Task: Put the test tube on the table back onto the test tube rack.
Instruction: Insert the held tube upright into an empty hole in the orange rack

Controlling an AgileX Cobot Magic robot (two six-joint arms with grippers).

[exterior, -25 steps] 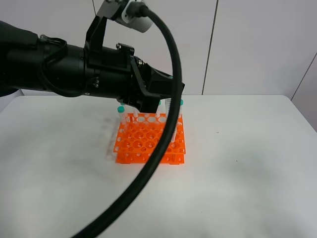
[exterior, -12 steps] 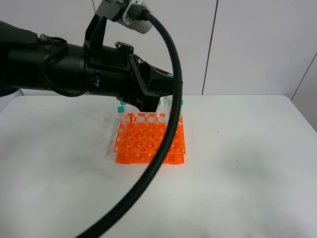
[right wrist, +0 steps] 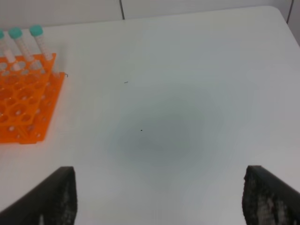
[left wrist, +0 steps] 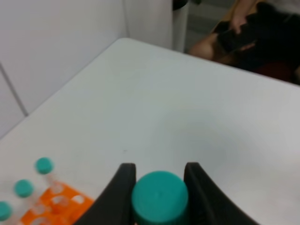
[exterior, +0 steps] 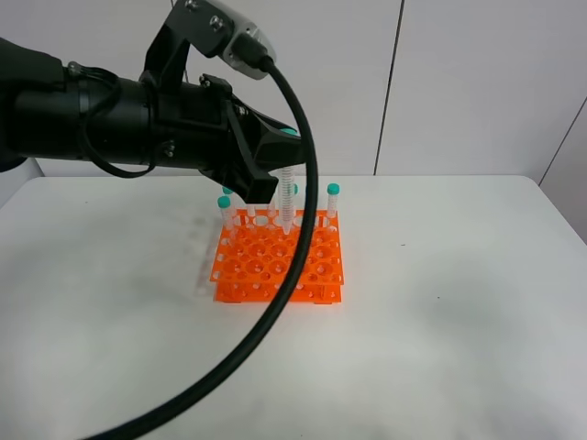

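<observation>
My left gripper point(exterior: 282, 147) is shut on the teal cap of a clear test tube point(exterior: 287, 200) and holds it upright. Its pointed tip is at the back rows of the orange test tube rack point(exterior: 275, 268); I cannot tell whether it is inside a hole. In the left wrist view the cap point(left wrist: 159, 197) sits between the two black fingers point(left wrist: 123, 190). Several other teal-capped tubes point(exterior: 332, 202) stand along the rack's back row. My right gripper point(right wrist: 164, 201) is open and empty over the white table point(right wrist: 178, 117), right of the rack point(right wrist: 23, 108).
The left arm's thick black cable point(exterior: 275, 302) hangs in front of the rack in the exterior view. A wall stands behind the table point(exterior: 459, 275). A seated person point(left wrist: 253, 37) is beyond the table's far edge in the left wrist view.
The left gripper has moved left and raised the tube over the rack's back rows. The tube at the back right corner is now uncovered. The right gripper does not show in the earlier frames.
</observation>
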